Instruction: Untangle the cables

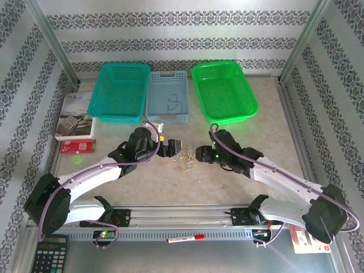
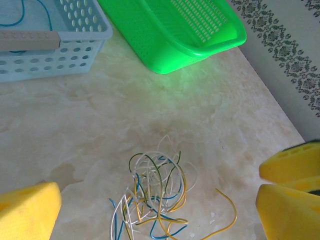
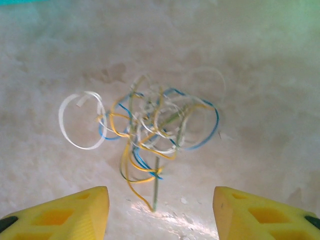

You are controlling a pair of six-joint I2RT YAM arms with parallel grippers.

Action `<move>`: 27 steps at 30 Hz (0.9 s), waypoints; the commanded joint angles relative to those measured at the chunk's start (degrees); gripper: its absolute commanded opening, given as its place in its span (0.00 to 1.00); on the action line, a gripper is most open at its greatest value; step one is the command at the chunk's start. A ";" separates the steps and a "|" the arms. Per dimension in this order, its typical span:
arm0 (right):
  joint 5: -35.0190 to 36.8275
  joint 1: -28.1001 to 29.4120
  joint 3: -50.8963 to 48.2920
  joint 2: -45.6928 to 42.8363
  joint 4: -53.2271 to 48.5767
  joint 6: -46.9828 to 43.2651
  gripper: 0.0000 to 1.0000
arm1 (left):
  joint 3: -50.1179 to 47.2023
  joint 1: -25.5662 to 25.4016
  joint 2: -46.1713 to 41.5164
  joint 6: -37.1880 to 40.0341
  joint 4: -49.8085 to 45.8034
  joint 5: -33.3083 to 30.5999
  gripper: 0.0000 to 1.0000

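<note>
Showing an early stage: the cables [image 1: 185, 158] lie knotted on the surface [image 1: 267, 136] between the left claw [image 1: 172, 149] and right claw [image 1: 199, 153], both released and empty. One dark wire [image 1: 173, 102] sits in the pale blue basket [image 1: 168, 73]; most separating remains.

This looks like a robot lab. A left arm [image 1: 96, 170] and a right arm [image 1: 287, 181] are bolted to a metal rail [image 1: 182, 215] at the table [image 1: 273, 142] edge. Flowery walls [image 1: 182, 34] and metal posts [image 1: 53, 42] box it in.
</note>
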 commanded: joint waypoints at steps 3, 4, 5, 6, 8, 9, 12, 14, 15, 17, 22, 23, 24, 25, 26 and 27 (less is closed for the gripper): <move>0.53 0.92 -4.24 2.12 9.40 4.98 0.57 | -0.16 -0.87 -0.48 -0.87 -1.22 -0.80 1.00; 0.22 0.95 -4.47 2.92 10.13 5.31 0.57 | -0.06 -0.87 -0.39 -0.87 -1.30 -0.73 1.00; -0.06 0.99 -4.39 3.74 10.57 5.43 0.56 | -0.04 -0.87 -0.37 -0.93 -1.37 -0.72 1.00; -0.35 1.07 -4.40 4.39 11.30 5.58 0.55 | -0.03 -0.87 -0.42 -0.96 -1.38 -0.60 1.00; -1.05 1.18 -4.57 5.82 13.06 6.09 0.53 | 0.05 -0.87 -0.43 -0.96 -1.46 -0.57 1.00; -1.23 1.25 -4.57 6.37 13.63 6.19 0.52 | 0.06 -0.87 -0.44 -1.00 -1.48 -0.57 1.00; -1.75 1.34 -4.09 8.08 14.79 6.37 0.46 | 0.02 -0.87 -0.67 -0.87 -1.54 -0.65 1.00; -2.17 1.42 -3.87 9.39 15.35 6.46 0.44 | 0.00 -0.87 -0.79 -0.87 -1.54 -0.62 1.00; -2.26 1.46 -3.78 9.81 15.58 6.54 0.44 | -0.03 -0.87 -0.85 -0.87 -1.47 -0.67 1.00; -2.53 1.65 -3.82 10.60 15.98 6.64 0.38 | -0.01 -0.88 -0.87 -0.91 -1.46 -0.61 1.00; -3.18 1.79 -3.37 11.24 16.52 6.19 0.03 | 0.01 -0.87 -1.13 -0.63 -1.46 -0.47 1.00; -3.53 1.78 -2.90 10.94 16.14 5.73 0.00 | 0.01 -0.87 -1.25 -0.53 -1.55 -0.41 1.00; -3.70 1.76 -2.33 10.38 15.49 5.30 0.00 | 0.00 -0.91 -1.35 -0.44 -1.65 -0.43 1.00; -3.72 1.74 -1.47 9.46 14.56 4.71 0.00 | -0.10 -0.88 -1.53 -0.42 -1.68 -0.44 1.00; -3.67 1.77 -0.24 8.23 12.99 3.97 0.00 | -0.28 -0.87 -1.84 -0.25 -1.73 -0.41 1.00; -3.50 1.68 1.04 7.11 11.56 3.22 0.00 | -0.40 -0.88 -2.09 -0.21 -1.66 -0.34 1.00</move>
